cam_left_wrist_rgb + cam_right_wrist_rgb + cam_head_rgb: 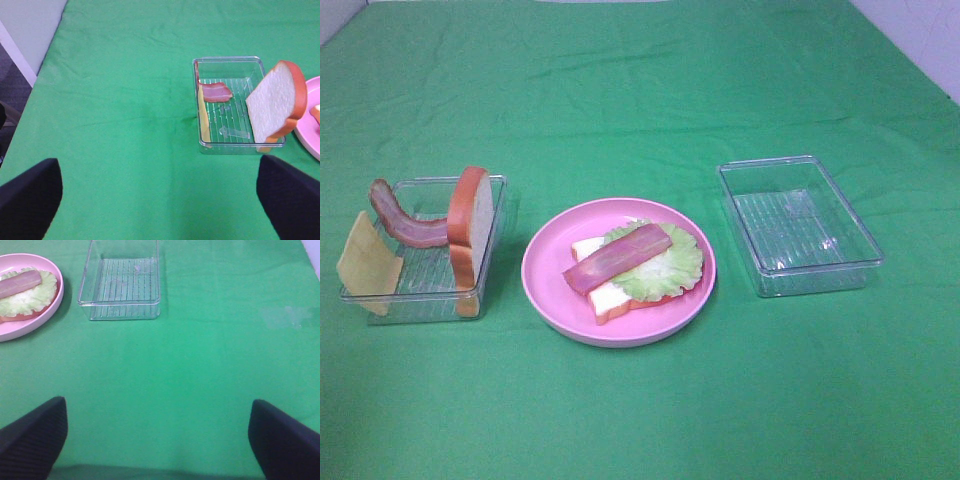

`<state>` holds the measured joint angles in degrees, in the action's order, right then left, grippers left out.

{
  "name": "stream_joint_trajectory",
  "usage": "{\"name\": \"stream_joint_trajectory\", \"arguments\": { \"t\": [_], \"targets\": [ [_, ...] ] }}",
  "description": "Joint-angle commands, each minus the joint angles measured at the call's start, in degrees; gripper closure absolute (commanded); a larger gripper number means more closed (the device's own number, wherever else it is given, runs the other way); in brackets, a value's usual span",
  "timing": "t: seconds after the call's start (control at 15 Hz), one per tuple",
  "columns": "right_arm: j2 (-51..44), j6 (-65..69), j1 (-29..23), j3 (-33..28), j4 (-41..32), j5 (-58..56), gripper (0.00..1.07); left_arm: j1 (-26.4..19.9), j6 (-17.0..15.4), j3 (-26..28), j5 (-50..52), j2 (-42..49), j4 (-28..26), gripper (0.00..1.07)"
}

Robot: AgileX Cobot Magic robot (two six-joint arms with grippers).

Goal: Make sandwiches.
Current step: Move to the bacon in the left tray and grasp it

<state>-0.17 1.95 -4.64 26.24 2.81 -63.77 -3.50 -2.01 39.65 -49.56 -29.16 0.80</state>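
Note:
A partial sandwich stack lies on the round pink plate: a white bread slice, ruffled lettuce and a bacon strip on top. The left clear tray holds a second bread slice standing on edge, another bacon strip and a yellow cheese square leaning over its left wall. My left gripper is open over bare cloth, short of that tray. My right gripper is open too, well back from the plate. Neither arm shows in the high view.
An empty clear tray sits right of the plate, and the right wrist view shows this tray ahead of the fingers. Green cloth covers the table. The table's left edge shows in the left wrist view.

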Motion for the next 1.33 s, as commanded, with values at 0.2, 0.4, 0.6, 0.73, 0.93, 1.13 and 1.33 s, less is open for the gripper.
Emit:
{"name": "stream_joint_trajectory", "arguments": {
  "t": [0.2,0.4,0.6,0.73,0.93,1.13,1.33],
  "targets": [
    [-2.01,-0.74,0.11,-0.23,-0.4,0.69,0.13,-0.06,-0.11,12.38,1.09,-23.2,-0.06,0.06],
    [-2.01,-0.74,0.11,-0.23,-0.4,0.69,0.13,-0.06,0.17,23.38,-1.66,-39.42,-0.11,0.06],
    [-2.01,-0.74,0.11,-0.23,-0.4,0.69,0.13,0.0,0.17,34.89,-6.42,-55.41,-1.95,0.06],
    [-2.01,-0.74,0.11,-0.23,-0.4,0.69,0.13,0.06,0.23,39.48,-9.8,-62.97,-3.9,0.06],
    [-2.01,-0.74,0.11,-0.23,-0.4,0.69,0.13,0.11,0.06,44.86,-11.92,-71.91,-7.45,0.06],
    [-1.95,-0.74,0.11,-0.23,-0.4,0.69,0.13,2.69,-1.26,48.53,-11.92,-78.04,-6.25,0.06],
    [-1.95,-0.74,0.11,-0.23,-0.4,0.69,0.13,5.56,-7.96,53.69,-13.41,-84.22,-1.2,0.06]
  ]
}}
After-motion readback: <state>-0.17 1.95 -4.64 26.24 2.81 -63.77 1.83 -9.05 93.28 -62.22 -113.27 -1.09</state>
